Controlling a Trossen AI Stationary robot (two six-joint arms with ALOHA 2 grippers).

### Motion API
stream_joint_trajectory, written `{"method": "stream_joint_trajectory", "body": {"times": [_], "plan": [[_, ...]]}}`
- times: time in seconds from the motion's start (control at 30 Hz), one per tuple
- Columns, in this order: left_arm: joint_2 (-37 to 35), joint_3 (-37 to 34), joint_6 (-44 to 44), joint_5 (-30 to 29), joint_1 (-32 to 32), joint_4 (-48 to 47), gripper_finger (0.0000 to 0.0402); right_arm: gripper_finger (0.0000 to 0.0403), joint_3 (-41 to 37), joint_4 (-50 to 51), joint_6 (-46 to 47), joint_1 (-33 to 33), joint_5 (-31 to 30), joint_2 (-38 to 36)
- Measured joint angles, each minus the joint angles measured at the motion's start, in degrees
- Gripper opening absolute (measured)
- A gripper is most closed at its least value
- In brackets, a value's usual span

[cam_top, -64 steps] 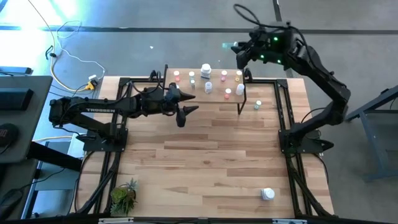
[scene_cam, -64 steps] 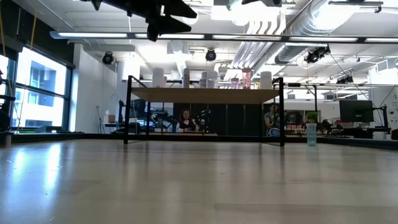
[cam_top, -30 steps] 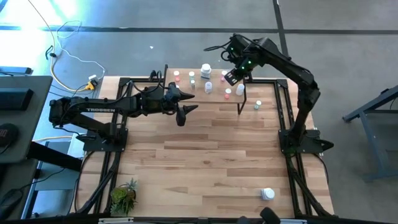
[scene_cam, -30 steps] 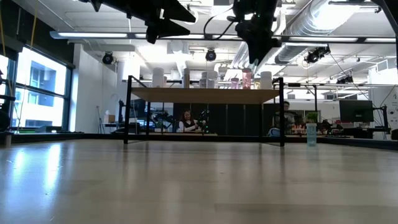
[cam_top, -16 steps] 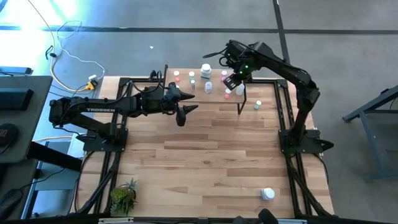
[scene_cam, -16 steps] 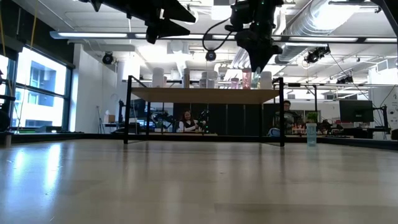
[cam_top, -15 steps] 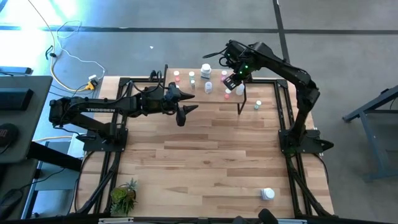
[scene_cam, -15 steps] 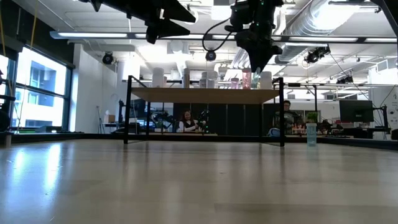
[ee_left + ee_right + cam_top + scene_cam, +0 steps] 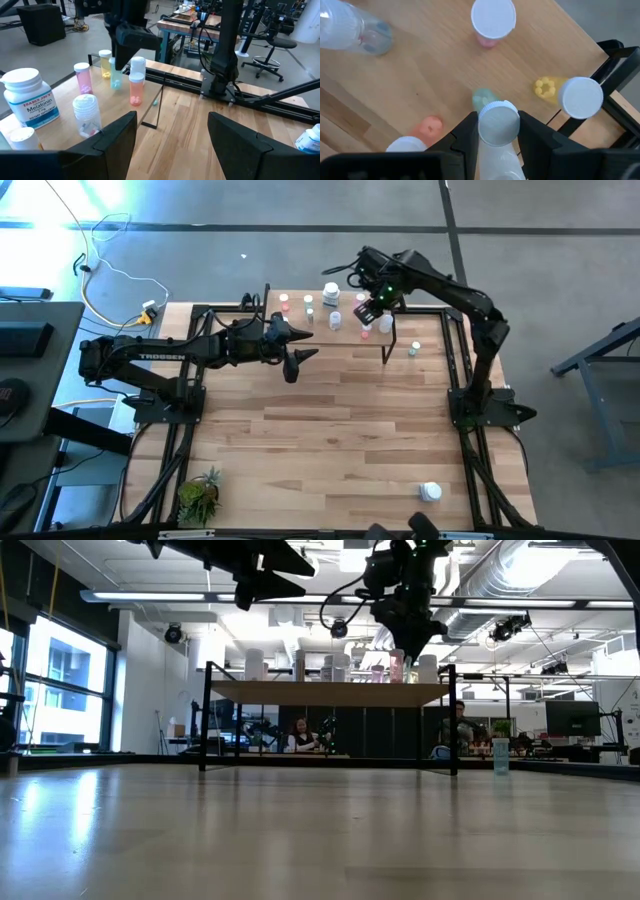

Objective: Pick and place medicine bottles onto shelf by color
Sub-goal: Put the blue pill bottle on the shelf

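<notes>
Several medicine bottles (image 9: 331, 293) stand upright on the shelf (image 9: 300, 325), the low wooden riser on black legs at the twelve o'clock side of the table (image 9: 330, 440) in the high view. One greenish bottle (image 9: 496, 131) with a white cap is clamped between the fingers of the right pincer (image 9: 367, 311), which hangs over the shelf's three o'clock end; whether the bottle's base touches the board is hard to tell. Just beside it, in the right wrist view, stand a pink bottle (image 9: 492, 21), a yellow bottle (image 9: 572, 95) near the shelf's black frame, an orange-pink bottle (image 9: 417, 134) and a clear bottle (image 9: 351, 31). The left wrist view shows a larger white bottle (image 9: 30, 97) labelled Melatonin near a clear, white-capped one (image 9: 87, 114). Off the shelf, one small bottle (image 9: 414, 349) stands on the table just past the shelf's three o'clock leg, and a white bottle (image 9: 430, 492) stands near the five o'clock corner. The left pincer (image 9: 300, 352), fingers apart and holding nothing, hovers near the shelf's nine o'clock end. A potted plant (image 9: 199, 494) sits at the seven o'clock corner.
</notes>
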State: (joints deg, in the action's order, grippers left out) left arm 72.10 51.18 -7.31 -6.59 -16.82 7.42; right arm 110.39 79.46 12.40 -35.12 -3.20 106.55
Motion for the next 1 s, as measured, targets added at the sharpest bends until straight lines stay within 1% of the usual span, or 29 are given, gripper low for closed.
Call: {"method": "stream_joint_trajectory", "body": {"times": [0.43,0.63,0.9,1.0], "plan": [[0.00,0.00,0.00,-0.02,-0.04,0.00,0.0234,0.0103,0.00,0.80,0.07,0.20,-0.28,0.73],[0.00,0.01,0.02,-0.02,-0.04,-0.02,0.0234,0.0103,0.00,1.07,-0.47,1.16,-3.25,1.21],[0.00,0.02,0.02,-0.02,-0.04,-0.02,0.0234,0.0104,0.04,1.05,-0.87,1.16,-2.60,1.26],[0.00,0.01,0.03,-0.02,-0.04,-0.04,0.0234,0.0112,0.04,1.00,-1.00,1.16,-2.58,1.31]]}}
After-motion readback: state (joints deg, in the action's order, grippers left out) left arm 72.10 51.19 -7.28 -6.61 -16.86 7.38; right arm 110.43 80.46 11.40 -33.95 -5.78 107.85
